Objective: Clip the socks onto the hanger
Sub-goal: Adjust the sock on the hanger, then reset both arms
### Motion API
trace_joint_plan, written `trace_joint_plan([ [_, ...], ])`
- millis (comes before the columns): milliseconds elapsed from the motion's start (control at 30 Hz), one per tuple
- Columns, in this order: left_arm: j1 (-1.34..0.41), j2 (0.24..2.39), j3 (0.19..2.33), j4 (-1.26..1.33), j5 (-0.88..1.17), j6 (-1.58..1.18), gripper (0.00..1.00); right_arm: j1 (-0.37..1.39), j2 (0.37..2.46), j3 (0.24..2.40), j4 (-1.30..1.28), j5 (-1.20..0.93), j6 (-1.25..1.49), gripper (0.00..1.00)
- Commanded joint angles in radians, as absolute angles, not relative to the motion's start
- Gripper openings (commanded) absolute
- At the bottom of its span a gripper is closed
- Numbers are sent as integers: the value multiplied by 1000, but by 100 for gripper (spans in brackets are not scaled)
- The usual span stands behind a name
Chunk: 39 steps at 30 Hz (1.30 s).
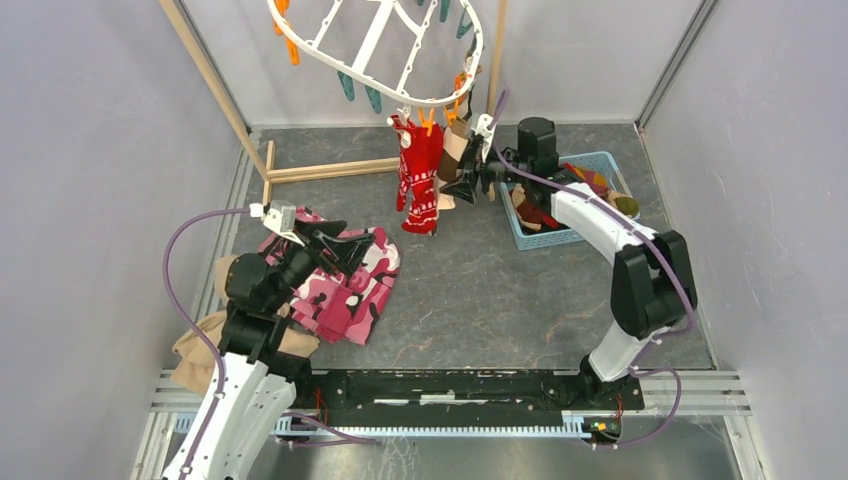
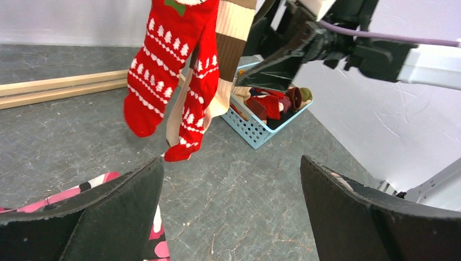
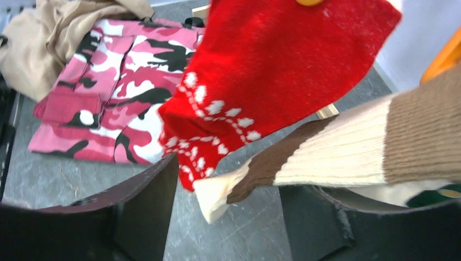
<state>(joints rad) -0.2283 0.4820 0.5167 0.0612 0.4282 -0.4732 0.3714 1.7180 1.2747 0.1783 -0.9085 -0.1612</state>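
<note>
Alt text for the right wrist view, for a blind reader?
A brown-and-cream striped sock hangs across the gap of the open right tool, a red patterned sock beside it. Below lie a pink camouflage garment and tan cloth.

Fuzzy knit red sock (image 3: 282, 70); ribbed striped sock (image 3: 337, 163); matt table (image 1: 480, 290).

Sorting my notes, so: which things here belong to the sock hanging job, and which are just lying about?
Job: white plastic oval hanger; red socks with white pattern; brown-and-cream striped sock; light blue plastic basket of socks.
Lying about: pink camouflage garment; plain tan cloth; wooden stand poles.
</note>
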Motion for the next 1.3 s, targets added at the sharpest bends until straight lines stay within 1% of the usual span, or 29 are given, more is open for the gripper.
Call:
trace_joint_plan([
  [0, -222, 519, 527, 163, 478, -527, 100, 360, 1600, 1348, -133, -911, -433, 76],
  [133, -222, 535, 552, 163, 510, -523, 100, 304, 1470, 1287, -269, -844, -561, 83],
  [233, -222, 530, 565, 158, 525, -514, 100, 212, 1361, 1187, -281, -832, -611, 89],
  [367, -222, 529, 573, 159, 537, -517, 100, 77, 1220, 1100, -286, -821, -650, 97],
  [400, -222, 531, 577, 159, 541, -517, 100, 53, 1182, 1085, -283, -806, -654, 98],
  [467, -222, 536, 585, 159, 546, -513, 100, 15, 1117, 1050, -249, -726, -625, 98],
  [567, -222, 544, 616, 104, 518, -477, 100, -66, 1050, 994, -126, -511, -380, 98],
  [667, -222, 542, 659, 20, 480, -427, 100, -139, 1037, 1009, -117, -497, -289, 98],
  [733, -222, 537, 684, -25, 468, -403, 100, -152, 1020, 1016, -114, -473, -265, 98],
  [867, -222, 525, 740, -108, 458, -359, 100, -156, 1005, 1061, -162, -526, -294, 98],
  [1000, -222, 503, 784, -166, 447, -337, 100, -157, 1001, 1081, -182, -604, -244, 98],
  [1167, -222, 479, 820, -213, 448, -329, 100, -158, 992, 1087, -205, -646, -164, 98],
  [1267, -222, 472, 834, -236, 451, -321, 100, -157, 984, 1076, -222, -630, -135, 98],
])
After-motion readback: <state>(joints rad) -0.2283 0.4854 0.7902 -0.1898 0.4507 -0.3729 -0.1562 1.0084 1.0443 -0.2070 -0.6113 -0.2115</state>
